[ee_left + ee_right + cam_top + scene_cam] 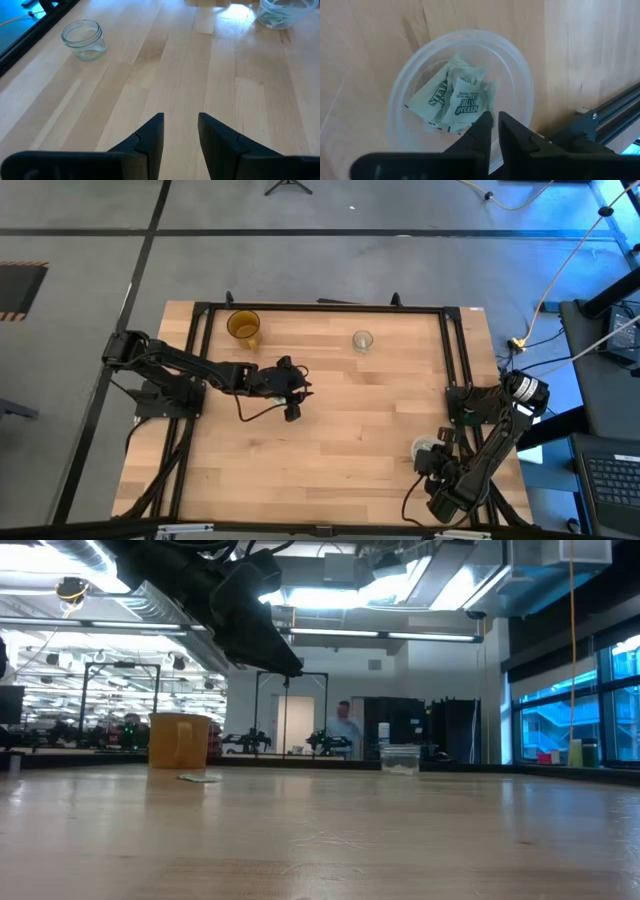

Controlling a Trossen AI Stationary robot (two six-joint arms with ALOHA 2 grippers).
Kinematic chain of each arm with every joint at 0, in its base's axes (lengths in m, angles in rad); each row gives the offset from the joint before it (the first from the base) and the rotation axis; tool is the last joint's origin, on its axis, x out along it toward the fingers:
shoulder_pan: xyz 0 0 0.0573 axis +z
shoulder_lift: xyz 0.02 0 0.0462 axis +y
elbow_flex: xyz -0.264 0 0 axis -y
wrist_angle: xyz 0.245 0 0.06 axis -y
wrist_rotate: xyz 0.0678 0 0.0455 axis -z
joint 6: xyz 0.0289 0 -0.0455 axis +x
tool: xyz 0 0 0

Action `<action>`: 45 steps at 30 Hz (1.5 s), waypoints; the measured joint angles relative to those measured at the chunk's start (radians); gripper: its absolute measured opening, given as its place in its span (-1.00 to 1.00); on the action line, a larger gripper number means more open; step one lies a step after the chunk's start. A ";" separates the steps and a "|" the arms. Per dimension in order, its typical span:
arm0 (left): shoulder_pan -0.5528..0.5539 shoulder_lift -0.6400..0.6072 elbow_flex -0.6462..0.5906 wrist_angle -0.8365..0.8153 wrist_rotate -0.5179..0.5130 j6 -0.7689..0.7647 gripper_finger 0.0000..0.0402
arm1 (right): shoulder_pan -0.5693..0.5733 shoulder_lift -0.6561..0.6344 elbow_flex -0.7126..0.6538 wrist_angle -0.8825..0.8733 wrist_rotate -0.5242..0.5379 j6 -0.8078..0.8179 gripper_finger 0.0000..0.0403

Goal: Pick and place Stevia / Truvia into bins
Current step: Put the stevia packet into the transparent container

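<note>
Several white-and-green Stevia sachets lie piled in the round clear bin, which stands near the table's right near corner. One more sachet lies flat on the table by the amber cup. My right gripper hovers just above the bin's sachets, pointing down, shut to a thin slit with nothing between its fingers. My left gripper is open above bare wood at mid-table, well off the table. The bin also shows far off in the left wrist view.
An amber cup stands near the far left of the table. A small clear glass jar stands at far centre, also in the left wrist view. Black frame rails run along the table's edges. A person stands in the room behind.
</note>
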 joint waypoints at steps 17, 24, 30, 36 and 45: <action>0.001 0.000 0.000 0.000 0.037 -0.013 -0.42 | 0.000 0.001 0.153 -0.040 0.001 -0.087 -0.62; 0.008 0.000 0.000 -0.013 0.052 -0.066 -0.42 | -0.009 -0.084 0.281 -0.065 0.317 -0.185 -0.62; 0.029 0.000 0.000 -0.204 -0.006 -0.213 -0.44 | -0.089 -0.188 0.298 -0.122 0.555 -0.216 -0.62; 0.031 0.000 0.000 -0.412 -0.011 -0.276 -0.58 | -0.221 -0.251 0.249 -0.042 0.639 -0.260 -0.62; 0.030 0.000 0.000 -0.502 0.097 -0.241 -0.93 | -0.356 -0.257 0.097 0.346 0.653 -0.589 -0.62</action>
